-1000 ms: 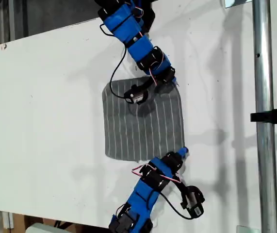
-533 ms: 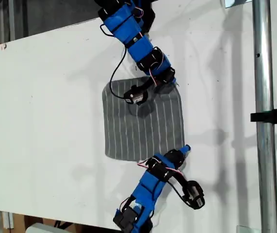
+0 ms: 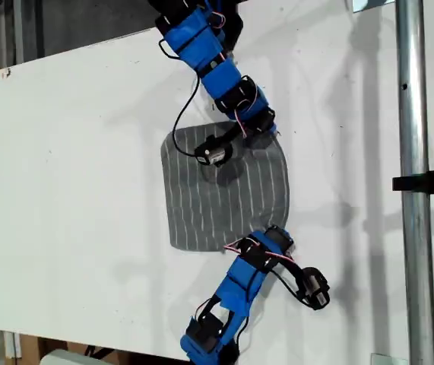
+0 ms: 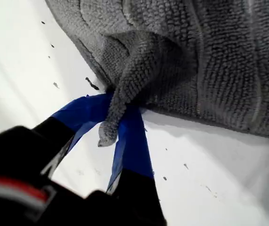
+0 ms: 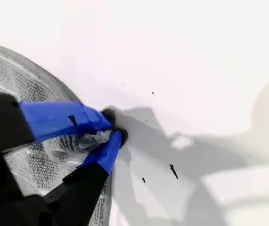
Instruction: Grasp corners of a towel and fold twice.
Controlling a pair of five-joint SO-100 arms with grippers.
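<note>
White surface [image 3: 72,152] carries the towel [image 3: 224,198]; my first gripper [image 4: 118,129] and my second gripper [image 5: 107,136] each pinch a corner on the exterior view's right edge, so the fold runs toward that view's left.

Exterior view: two corners of the towel [image 3: 224,198] on the exterior view's right sit under the arms, so the grips can't be seen there. One arm [image 3: 201,46] is cut by the top edge, the other arm [image 3: 239,296] by the bottom edge. The worktop [image 3: 72,152] and pole [image 3: 410,152] run out of frame. First wrist view: the towel is cropped, and the body of my first claw [image 4: 118,125] is a dark blur. Second wrist view: my second claw [image 5: 110,129] covers most of the towel; the pinched cloth is blurred.
</note>
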